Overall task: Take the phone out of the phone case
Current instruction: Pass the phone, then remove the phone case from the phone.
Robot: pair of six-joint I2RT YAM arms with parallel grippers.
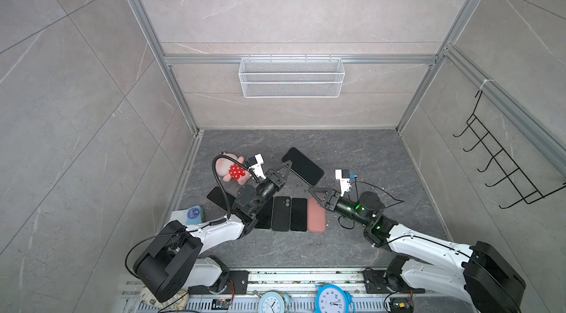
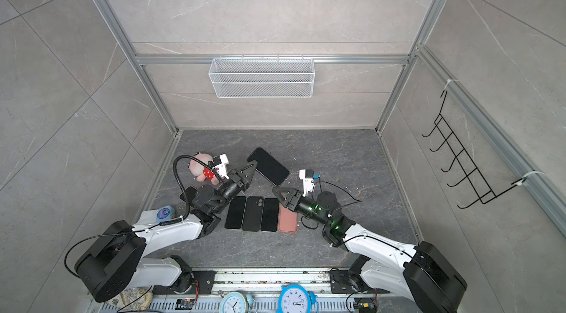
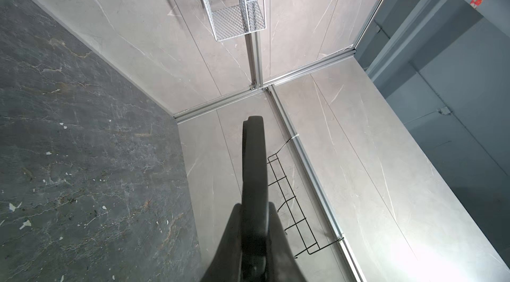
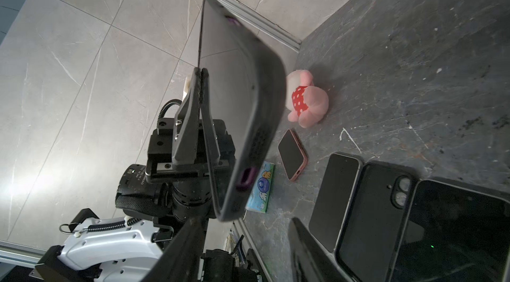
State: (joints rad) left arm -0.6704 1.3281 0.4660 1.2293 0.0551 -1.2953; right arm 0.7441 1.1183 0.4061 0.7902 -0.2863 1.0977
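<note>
- Left tool (image 1: 287, 168): clamped narrow on one long edge of the phone case (image 1: 303, 166), which it holds clear of the worktop (image 1: 352, 244). In the right wrist view both fingers (image 4: 193, 106) press together on that edge.
- Phone case, with the phone seated inside: dark, with purple side buttons. In both top views its black screen faces up and it sits tilted, far of the row of handsets. The left wrist view shows it edge-on (image 3: 254, 170).
- Right tool (image 1: 312, 190): jaws standing apart with nothing between them, close to the near end of the held phone case but not gripping it. It hangs over the far end of the pink case (image 1: 317, 219).
- Row on the worktop: three dark handsets (image 1: 281, 213) side by side, with the pink case at the robot's right end.
- Pink-cased phone (image 4: 292, 153): lies apart from the row, screen up, near the plush toy (image 1: 234, 169) and the tissue pack (image 1: 193, 213).
- Back wall: white wire basket (image 1: 291, 77).
- Right wall: black hook rack (image 1: 502, 170).
</note>
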